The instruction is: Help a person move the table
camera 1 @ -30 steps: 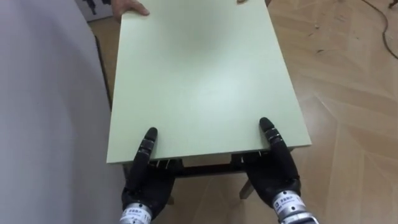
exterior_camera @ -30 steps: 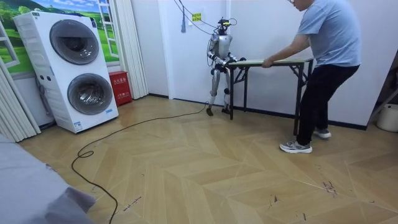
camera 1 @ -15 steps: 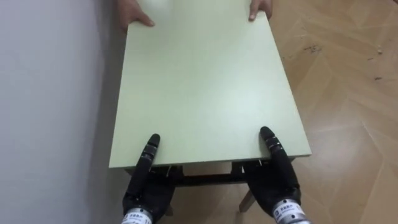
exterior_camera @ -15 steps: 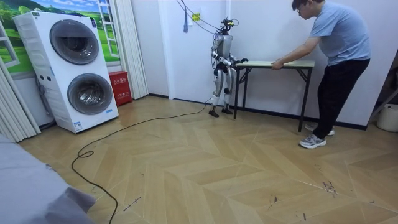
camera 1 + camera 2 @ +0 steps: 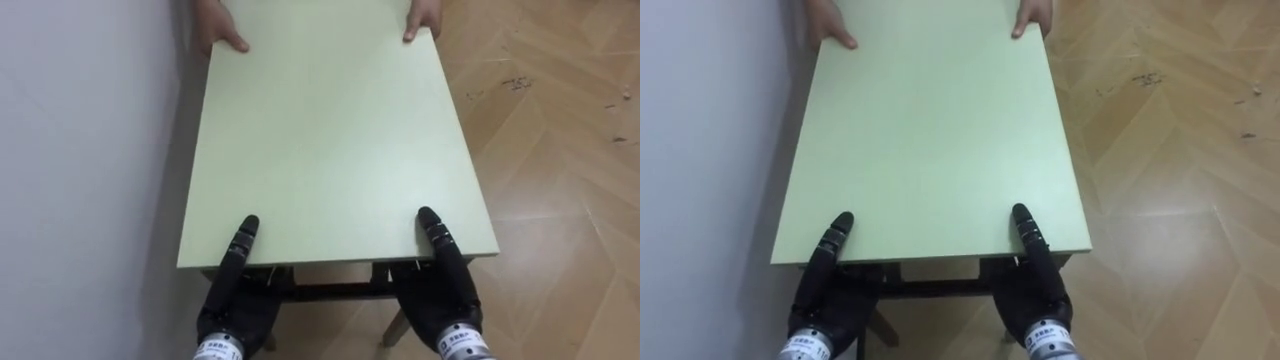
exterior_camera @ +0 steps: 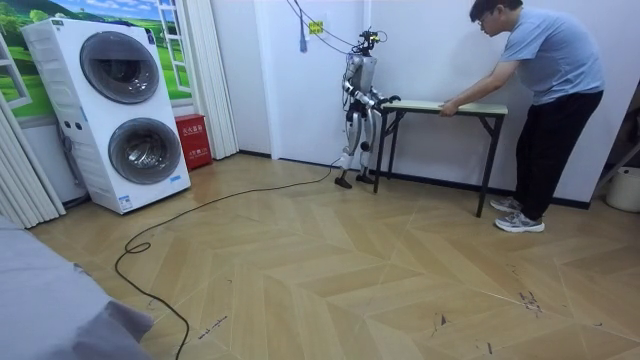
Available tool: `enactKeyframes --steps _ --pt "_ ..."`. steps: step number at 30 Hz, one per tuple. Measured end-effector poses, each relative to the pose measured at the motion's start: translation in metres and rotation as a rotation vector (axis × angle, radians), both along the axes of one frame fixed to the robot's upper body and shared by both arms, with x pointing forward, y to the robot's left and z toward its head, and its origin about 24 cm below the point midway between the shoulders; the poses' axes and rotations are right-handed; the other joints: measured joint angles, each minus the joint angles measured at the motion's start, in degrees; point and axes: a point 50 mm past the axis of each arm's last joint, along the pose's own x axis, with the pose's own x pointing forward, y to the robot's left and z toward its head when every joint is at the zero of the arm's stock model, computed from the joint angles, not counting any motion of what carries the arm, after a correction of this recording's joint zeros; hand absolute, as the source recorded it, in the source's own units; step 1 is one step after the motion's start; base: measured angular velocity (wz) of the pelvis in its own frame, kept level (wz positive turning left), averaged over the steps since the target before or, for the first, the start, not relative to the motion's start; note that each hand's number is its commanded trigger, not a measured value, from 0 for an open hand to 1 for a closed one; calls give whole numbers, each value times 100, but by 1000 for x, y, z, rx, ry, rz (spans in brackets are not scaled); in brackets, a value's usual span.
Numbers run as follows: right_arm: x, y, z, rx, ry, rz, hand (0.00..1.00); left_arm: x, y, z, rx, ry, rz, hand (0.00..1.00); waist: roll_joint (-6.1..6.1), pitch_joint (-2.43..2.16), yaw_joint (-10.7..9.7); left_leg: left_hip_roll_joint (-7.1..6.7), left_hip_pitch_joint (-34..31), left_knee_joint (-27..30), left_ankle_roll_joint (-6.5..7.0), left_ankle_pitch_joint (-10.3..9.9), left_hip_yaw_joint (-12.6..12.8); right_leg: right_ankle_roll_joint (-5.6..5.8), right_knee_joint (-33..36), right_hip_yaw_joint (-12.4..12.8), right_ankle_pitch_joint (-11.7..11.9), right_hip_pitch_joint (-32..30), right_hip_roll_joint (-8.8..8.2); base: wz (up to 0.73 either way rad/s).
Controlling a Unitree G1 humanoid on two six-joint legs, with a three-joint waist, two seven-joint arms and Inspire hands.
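The pale green table (image 5: 330, 150) stretches away from me, its left long side close to the white wall (image 5: 90, 150). My left hand (image 5: 235, 300) and right hand (image 5: 440, 290) grip its near edge, thumbs lying on top and palms below the edge. Partway along it a person's hands (image 5: 215, 30) hold the two long sides. In the room view I stand at the table's (image 6: 450, 105) left end and the person (image 6: 545, 90) stands at its right end, leaning over it.
Wooden herringbone floor (image 5: 560, 150) lies open to my right. Stacked white washing machines (image 6: 120, 110) and a red box (image 6: 192, 140) stand far off at the room view's left. A white bucket (image 6: 625, 188) sits behind the person.
The table, the person and I have all shifted toward the room view's right along the wall. The person moved along with the table and bends further forward. My grip has not changed.
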Motion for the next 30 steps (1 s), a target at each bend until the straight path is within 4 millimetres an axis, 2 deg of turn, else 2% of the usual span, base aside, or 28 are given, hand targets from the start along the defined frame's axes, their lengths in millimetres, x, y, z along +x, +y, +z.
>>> enactKeyframes --steps 5,19,20,21,22,23,24,27,30 --pt "-2 -1 -4 -5 13 -2 100 -2 0 -4 -1 22 -8 100 50 29 -3 -37 96 3 26 -38 -13 5 -86 10 -3 138 -25 0" --pt "-6 -8 -19 -19 38 -22 100 -6 -4 -16 2 63 -49 100 58 27 8 -38 103 22 26 -39 -11 9 -79 19 -5 137 -28 0" --pt "-6 -8 -20 -18 41 -25 100 -6 -4 -17 2 63 -51 89 58 27 8 -38 113 24 27 -39 -10 9 -79 21 -5 143 -29 0" --pt "-6 -9 -21 -19 43 -25 72 -6 -4 -18 1 61 -53 64 58 27 8 -38 125 24 27 -39 -9 9 -79 22 -5 146 -29 0" --pt "-6 -9 -22 -22 47 -24 50 -6 -4 -20 1 62 -56 48 58 26 11 -38 160 15 27 -38 -9 9 -75 23 -5 172 -29 0" --pt "-6 -9 -23 -22 52 -23 4 -6 -4 -21 2 67 -57 7 58 26 12 -38 204 6 27 -39 -10 9 -76 24 -5 211 -29 0" --pt "-6 -9 -24 -22 55 -23 0 -6 -4 -22 2 69 -58 0 59 26 12 -38 221 2 26 -40 -10 9 -75 25 -5 224 -29 0" --pt "-6 -9 -25 -24 61 -17 0 -7 -3 -25 23 63 -74 0 58 25 16 -38 275 -16 25 -39 -9 9 -76 23 -5 267 -30 0" --pt "-8 -10 -29 -85 29 37 0 -10 1 -32 161 51 -166 0 64 2 -4 -34 395 -59 25 -39 3 9 -74 20 -5 354 -31 -4"
